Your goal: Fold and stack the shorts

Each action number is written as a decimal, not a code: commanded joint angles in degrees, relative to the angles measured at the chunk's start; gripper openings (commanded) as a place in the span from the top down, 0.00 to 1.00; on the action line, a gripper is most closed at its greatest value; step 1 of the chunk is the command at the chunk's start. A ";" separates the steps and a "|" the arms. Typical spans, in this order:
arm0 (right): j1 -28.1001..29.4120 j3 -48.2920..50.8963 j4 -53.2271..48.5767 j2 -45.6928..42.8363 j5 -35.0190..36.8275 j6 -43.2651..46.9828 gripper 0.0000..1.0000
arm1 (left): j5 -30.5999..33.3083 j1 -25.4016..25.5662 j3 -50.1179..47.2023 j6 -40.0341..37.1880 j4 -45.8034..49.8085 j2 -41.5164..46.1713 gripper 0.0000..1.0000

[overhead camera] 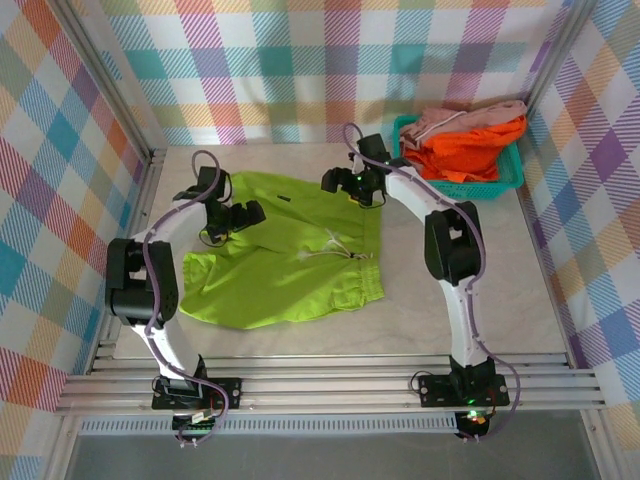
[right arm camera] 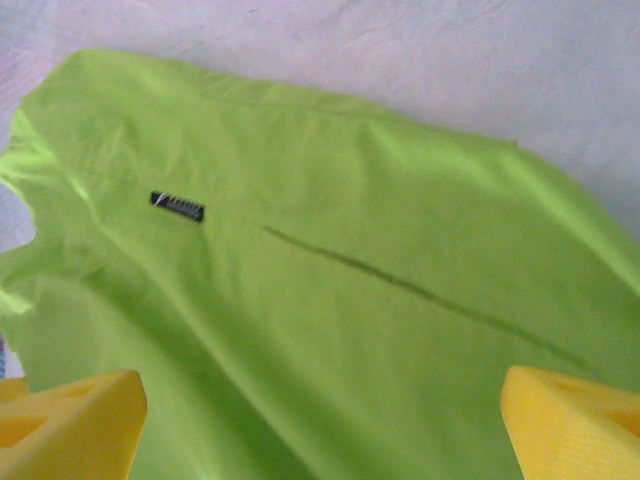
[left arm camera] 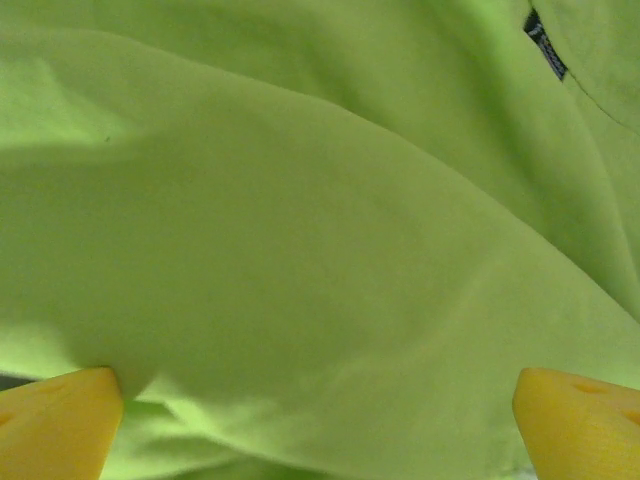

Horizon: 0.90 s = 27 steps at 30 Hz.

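Basket point(overhead camera: 508, 172) of orange shorts point(overhead camera: 470, 150) beyond lime shorts point(overhead camera: 290, 265); left end effector point(overhead camera: 238, 216) and right end effector point(overhead camera: 350, 183) released.

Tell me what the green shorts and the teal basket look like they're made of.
Lime green shorts: thin, light fabric, possibly synthetic, smooth and mostly matte. It drapes in soft folds and wrinkles, with a stitched seam and a small sewn label. Teal basket: looks like moulded plastic, judging by its rigid open mesh wall and even colour.
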<state>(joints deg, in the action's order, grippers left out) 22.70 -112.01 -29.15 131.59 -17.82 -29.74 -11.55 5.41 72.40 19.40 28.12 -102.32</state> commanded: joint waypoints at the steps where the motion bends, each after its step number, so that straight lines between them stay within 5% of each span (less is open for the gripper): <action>1: -0.18 -4.81 -3.98 3.34 0.52 -0.57 0.09 | -0.64 -0.58 -0.03 1.26 -5.56 -1.92 0.00; 18: -2.65 -19.30 -8.78 16.35 3.60 -1.11 0.09 | -1.44 -0.77 -15.43 5.61 -11.68 0.48 0.00; 27: -2.98 -34.51 -10.73 20.15 0.24 0.11 0.08 | 1.14 -0.99 -8.32 5.99 -2.20 15.32 0.00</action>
<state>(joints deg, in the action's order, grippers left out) 20.12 -142.87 -38.94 152.90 -15.73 -30.39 -12.38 5.04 59.79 24.49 19.22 -95.00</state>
